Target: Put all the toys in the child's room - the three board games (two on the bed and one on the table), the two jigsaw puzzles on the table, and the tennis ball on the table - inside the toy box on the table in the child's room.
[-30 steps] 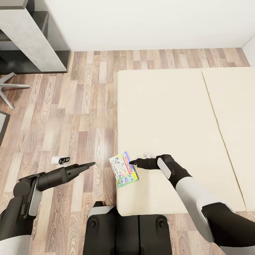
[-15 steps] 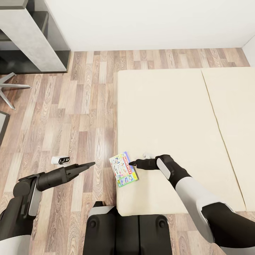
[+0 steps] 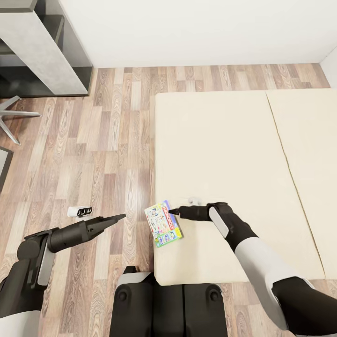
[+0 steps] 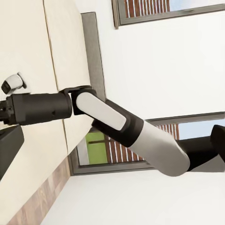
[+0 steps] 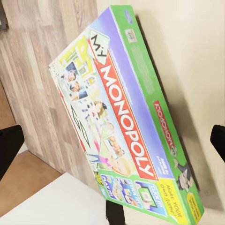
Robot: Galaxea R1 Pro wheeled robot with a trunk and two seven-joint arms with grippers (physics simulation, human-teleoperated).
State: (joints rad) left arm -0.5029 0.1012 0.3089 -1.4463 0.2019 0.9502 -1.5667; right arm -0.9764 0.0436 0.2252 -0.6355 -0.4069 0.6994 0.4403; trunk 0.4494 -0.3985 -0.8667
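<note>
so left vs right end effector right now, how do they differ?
1. Place: the right end effector sits over the bed at the board game's edge; the left end effector hangs over the wood floor, apart from the game.
2. State: the right wrist view shows the right one open, fingertips either side of the box; the left's jaw state can't be read.
Shared: both are dark, tapered, and hold nothing.
</note>
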